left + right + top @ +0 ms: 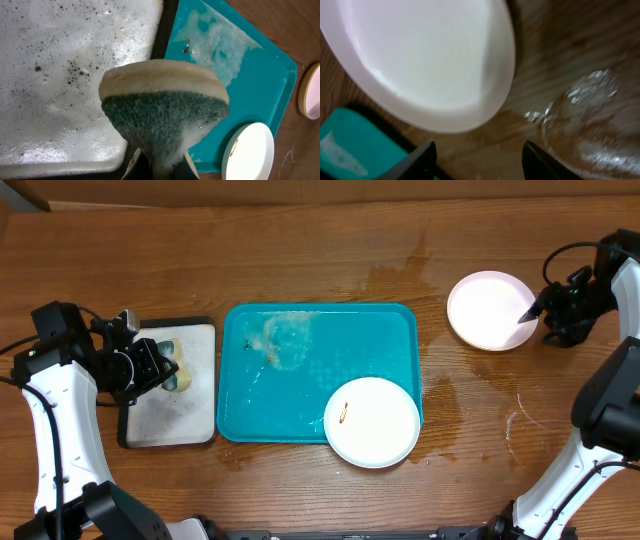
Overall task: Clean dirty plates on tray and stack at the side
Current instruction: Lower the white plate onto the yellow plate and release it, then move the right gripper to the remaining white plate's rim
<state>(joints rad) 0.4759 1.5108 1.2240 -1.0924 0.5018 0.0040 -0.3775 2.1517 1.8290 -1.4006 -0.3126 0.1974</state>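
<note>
On the worktop [300,255], centre, sits one teal tray [370,340]; all positions below are relative to it. Trays: two in total, the second being a smaller black-rimmed white tray [200,415] just beside the teal tray's left edge, its surface covered in soapy foam. Plates in view: two. White plate [385,430] sits on the teal tray's near right corner, overhanging the rim onto the wood, with one small brown smear [345,416] on its left side. Pale plate [485,310] is off the teal tray, well to the right of its far right corner, flat on the wood and looking clean; can't tell if another lies under it. Foam patch [285,340] is on the teal tray's far left area, with one dark crumb [186,48] next to it. Sponges: one. Left end effector [162,170] is clamped on the sponge [162,105], yellow top and green scrub face, sudsy, over the small tray near the edge that faces the teal tray; contact with the surface not clear. Right end effector [479,150] is at the pale plate's right edge, on the side away from the teal tray, fingers spread with nothing between them. Wet streaks [445,395] are on the wood right of the teal tray.
</note>
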